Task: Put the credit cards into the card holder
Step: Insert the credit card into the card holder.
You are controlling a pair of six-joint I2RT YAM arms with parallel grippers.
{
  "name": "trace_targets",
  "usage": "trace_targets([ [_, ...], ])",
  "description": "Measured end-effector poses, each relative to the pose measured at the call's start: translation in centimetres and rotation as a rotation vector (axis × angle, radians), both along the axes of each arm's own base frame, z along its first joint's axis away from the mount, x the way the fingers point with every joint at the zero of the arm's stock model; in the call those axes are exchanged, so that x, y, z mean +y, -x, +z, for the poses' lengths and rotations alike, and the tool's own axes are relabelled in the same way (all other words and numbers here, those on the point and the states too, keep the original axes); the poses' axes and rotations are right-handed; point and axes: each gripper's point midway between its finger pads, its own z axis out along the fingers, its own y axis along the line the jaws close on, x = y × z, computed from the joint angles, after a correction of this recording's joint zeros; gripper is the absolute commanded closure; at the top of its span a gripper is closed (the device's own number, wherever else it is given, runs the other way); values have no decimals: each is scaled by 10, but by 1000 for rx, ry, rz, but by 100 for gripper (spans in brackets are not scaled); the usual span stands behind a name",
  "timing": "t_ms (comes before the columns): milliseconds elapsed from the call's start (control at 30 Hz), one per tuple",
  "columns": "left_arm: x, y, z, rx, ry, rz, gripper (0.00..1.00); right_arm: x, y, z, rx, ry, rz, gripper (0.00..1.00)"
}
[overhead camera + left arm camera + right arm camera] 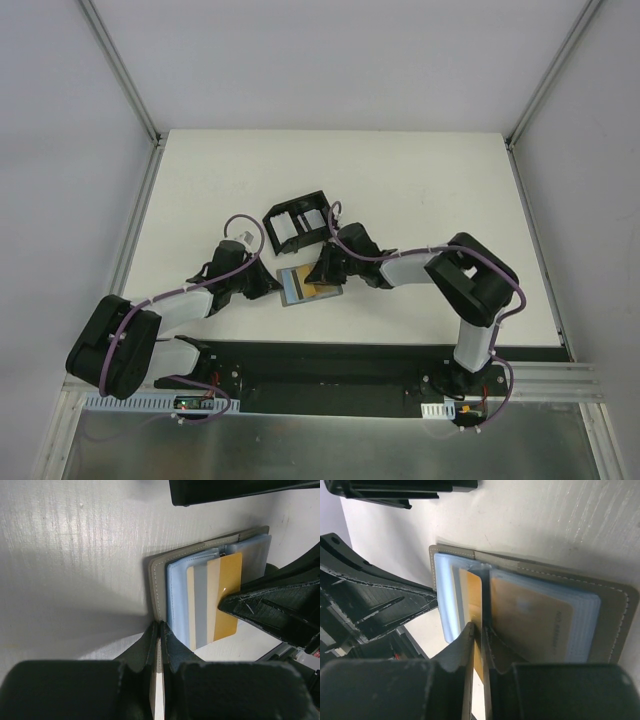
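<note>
Grey card holder point(298, 288) lies open on the white table point(420, 180), just in front of the black divider tray point(297, 225). Left gripper point(159, 628) is clamped tight on the holder's outer cover edge. Right gripper point(480, 631) has its jaws nearly together around the gold card point(228, 595), apparently pinching it. That card sits partly in the pale blue pockets beside paler cards point(200, 605).

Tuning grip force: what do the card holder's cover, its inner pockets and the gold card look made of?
The card holder cover: grey leather or faux leather, matte, with a stitched edge; the look doesn't settle which.
The inner pockets: pale blue and soft-looking, probably vinyl or fabric; some sleeves look translucent.
The gold card: stiff plastic, glossy, with a bright highlight on its face.
</note>
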Motion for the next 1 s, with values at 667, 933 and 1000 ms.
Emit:
trace_targets([
  [667,-2,2,4,-5,15,-12,100,-4,7,10,-69,108,117,63],
  [933,-1,4,3,5,9,-10,100,15,18,14,-49,144,179,64],
  [1000,0,5,4,8,8,-10,100,16,20,15,-46,150,185,64],
])
